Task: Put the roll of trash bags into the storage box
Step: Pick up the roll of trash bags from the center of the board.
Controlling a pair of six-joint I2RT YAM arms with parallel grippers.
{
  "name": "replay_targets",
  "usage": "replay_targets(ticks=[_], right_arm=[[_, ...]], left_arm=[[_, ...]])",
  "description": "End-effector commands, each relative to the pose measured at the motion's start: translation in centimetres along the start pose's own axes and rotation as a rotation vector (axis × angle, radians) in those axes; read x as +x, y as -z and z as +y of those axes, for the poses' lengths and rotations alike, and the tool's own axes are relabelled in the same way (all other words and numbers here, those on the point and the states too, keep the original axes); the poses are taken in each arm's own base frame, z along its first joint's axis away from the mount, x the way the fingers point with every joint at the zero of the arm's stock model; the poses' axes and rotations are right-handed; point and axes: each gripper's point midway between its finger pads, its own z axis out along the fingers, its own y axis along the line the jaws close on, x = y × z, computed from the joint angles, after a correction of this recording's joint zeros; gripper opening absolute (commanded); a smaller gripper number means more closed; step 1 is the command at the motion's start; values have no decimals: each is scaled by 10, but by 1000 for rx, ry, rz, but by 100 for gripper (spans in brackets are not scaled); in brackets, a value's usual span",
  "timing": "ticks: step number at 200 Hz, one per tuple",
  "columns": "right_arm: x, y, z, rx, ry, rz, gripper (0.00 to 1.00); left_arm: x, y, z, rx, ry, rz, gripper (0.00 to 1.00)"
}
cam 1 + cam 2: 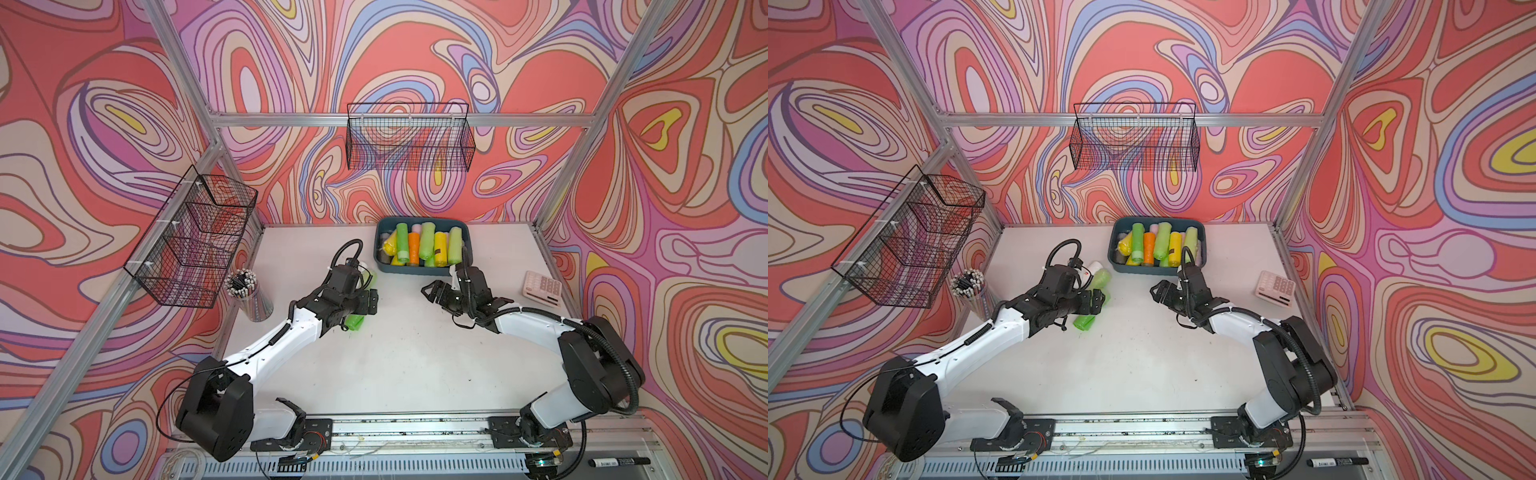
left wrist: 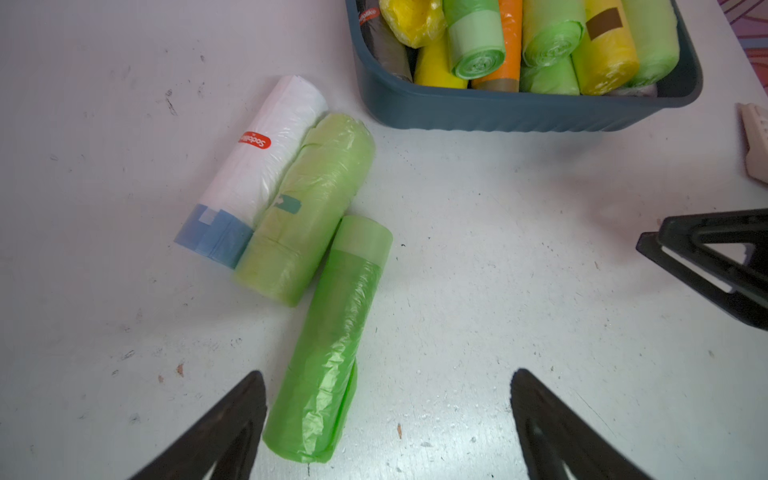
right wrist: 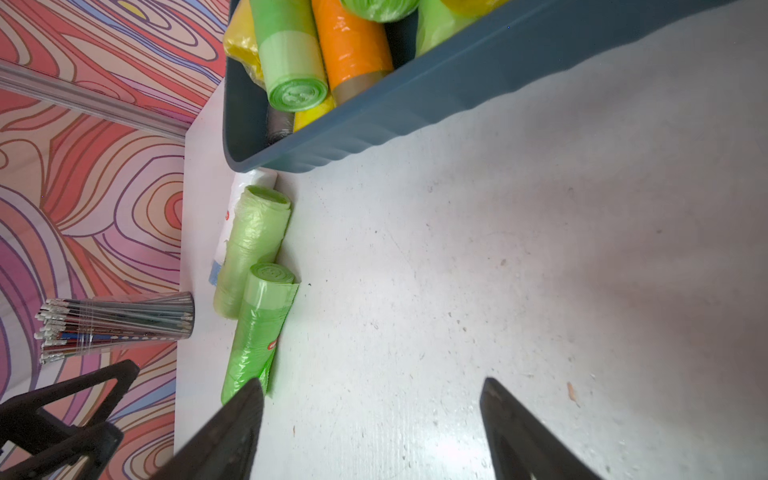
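Bright green plastic roll of trash bags [image 2: 328,340] lies flat on the white desk [image 1: 415,374], at about 9 o'clock from the desk's middle and outside the storage box. Its near end sits between the black left fingers [image 2: 224,428], which are spread wide and hold nothing. One finger is just beside the roll and its partner is well apart. At 12 o'clock a pale green roll [image 2: 309,208] touches the bright roll's far end, with a white roll with a blue band [image 2: 257,166] alongside it. The dark teal-blue plastic storage box [image 1: 415,269] stands at 1 o'clock from them, near the desk's far edge, packed with green, yellow and orange rolls [image 1: 413,249]. The black right fingers [image 3: 232,428] hover at 6 o'clock of the box, spread wide over bare desk, empty. A clear cup of pencils [image 1: 249,297] stands at the desk's 9 o'clock edge, and a pink calculator [image 1: 542,286] lies at 3 o'clock.
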Motion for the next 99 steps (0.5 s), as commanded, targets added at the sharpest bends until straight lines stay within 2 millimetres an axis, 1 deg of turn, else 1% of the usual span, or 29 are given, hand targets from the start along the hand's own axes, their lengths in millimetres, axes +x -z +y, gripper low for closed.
replay_targets(ticks=[1, 31, 44, 62, 71, 81, 99], right_arm=[[-1, -2, 7, -30, -13, -7, 83], [-1, -1, 7, -35, -19, -12, 83], [-1, 0, 8, -35, -17, -12, 83], [-1, 2, 7, -24, -12, -13, 83], [-2, 4, 6, -17, -8, -14, 83], [-1, 5, 4, -6, -6, -14, 83], [-1, 8, 1, 8, -1, -17, 83]], left_arm=[[23, -10, 5, -8, 7, 84, 90], [33, -22, 12, -46, -4, 130, 86], [37, -28, 16, -68, -8, 144, 79], [37, -32, 23, -116, -10, 156, 77], [36, -35, 25, -126, -10, 155, 72], [36, -37, 26, -134, -6, 153, 70], [38, -43, 29, -142, 0, 155, 61]])
